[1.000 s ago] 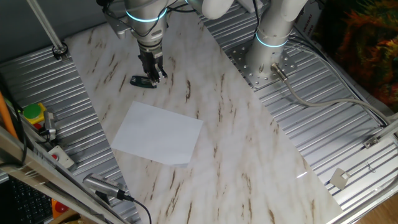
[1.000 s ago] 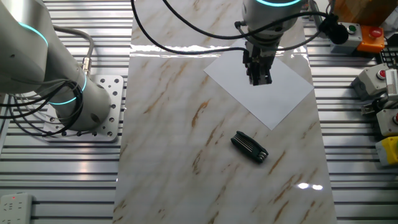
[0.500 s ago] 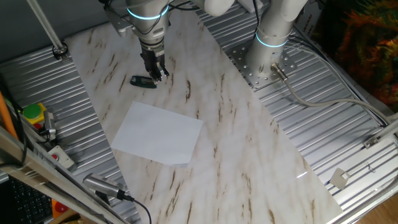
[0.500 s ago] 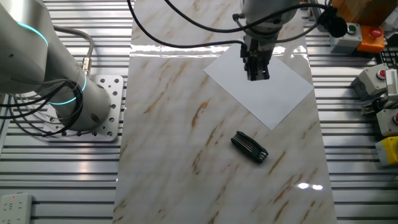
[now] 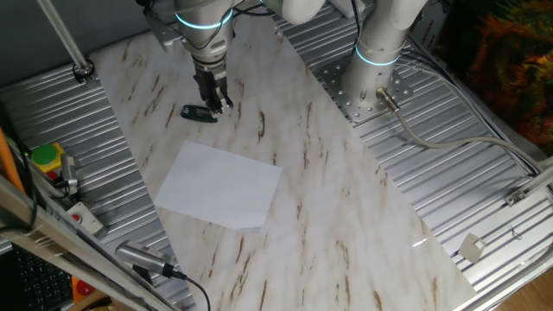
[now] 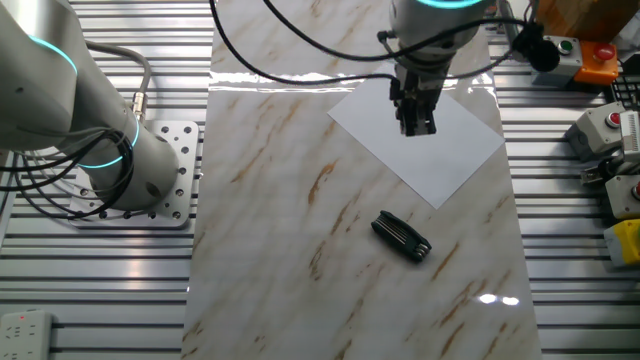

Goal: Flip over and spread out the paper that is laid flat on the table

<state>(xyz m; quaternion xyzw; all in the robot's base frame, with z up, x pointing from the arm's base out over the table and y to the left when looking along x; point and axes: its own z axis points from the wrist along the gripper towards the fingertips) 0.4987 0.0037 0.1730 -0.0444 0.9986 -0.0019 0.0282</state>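
The white paper (image 5: pixel 219 184) lies flat on the marble-patterned table (image 5: pixel 337 216), toward its left side. In the other fixed view the paper (image 6: pixel 450 150) lies near the far right edge of the table (image 6: pixel 270 250). My gripper (image 5: pixel 216 103) hangs raised above the table. It lines up with a black tool in one view and with the paper in the other (image 6: pixel 417 126), and touches neither. Its fingers look close together and hold nothing.
A black folding tool (image 5: pixel 199 112) lies on the table beyond the paper, also seen in the other view (image 6: pixel 401 236). Ribbed grey metal panels (image 5: pixel 484 199) flank the table. The arm's base (image 5: pixel 378 73) stands at the right. Button boxes (image 6: pixel 615 130) sit by the edge.
The gripper has hardly moved. The paper and the black tool have not moved.
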